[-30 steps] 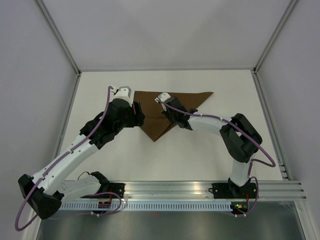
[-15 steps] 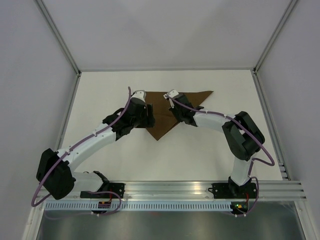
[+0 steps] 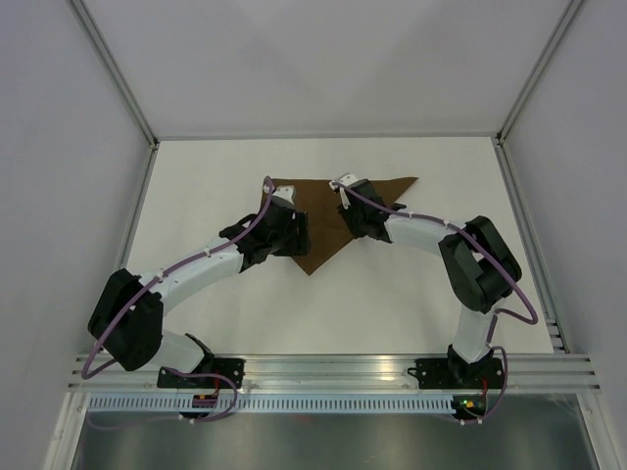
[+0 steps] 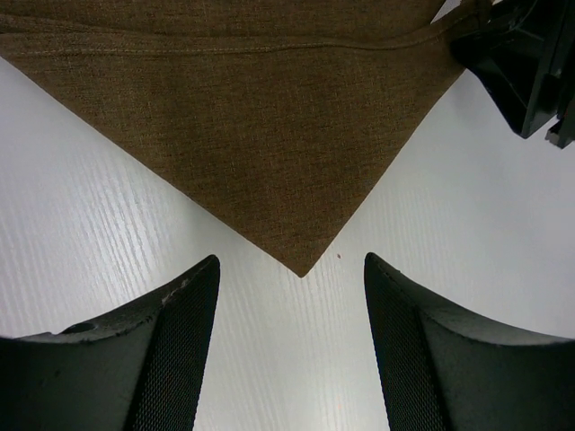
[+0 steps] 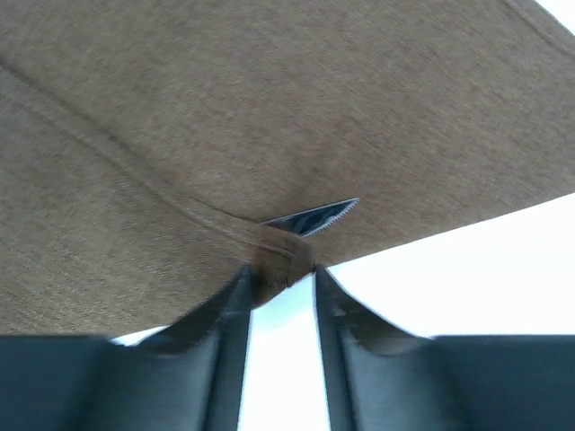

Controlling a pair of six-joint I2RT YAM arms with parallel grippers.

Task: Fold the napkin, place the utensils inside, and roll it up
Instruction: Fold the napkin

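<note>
The dark brown napkin (image 3: 328, 230) lies as a folded triangle on the white table, one point toward the arms. My left gripper (image 3: 289, 230) hovers over its left part. In the left wrist view the gripper (image 4: 292, 269) is open, with one corner of the napkin (image 4: 269, 135) pointing into the gap between the fingers. My right gripper (image 3: 353, 208) is over the napkin's upper middle. In the right wrist view the gripper (image 5: 281, 274) is opening around a folded edge of the napkin (image 5: 269, 108). A serrated knife tip (image 5: 314, 217) peeks out beside that fold. Other utensils are hidden.
The white table (image 3: 411, 294) is boxed in by grey walls with metal frame posts (image 3: 113, 73). An aluminium rail (image 3: 333, 370) carrying both arm bases runs along the near edge. The right arm's black gripper body (image 4: 526, 63) shows at the top right of the left wrist view.
My left arm has swung right and now sits over the napkin's left part. My right gripper has moved right along the napkin's upper part.
</note>
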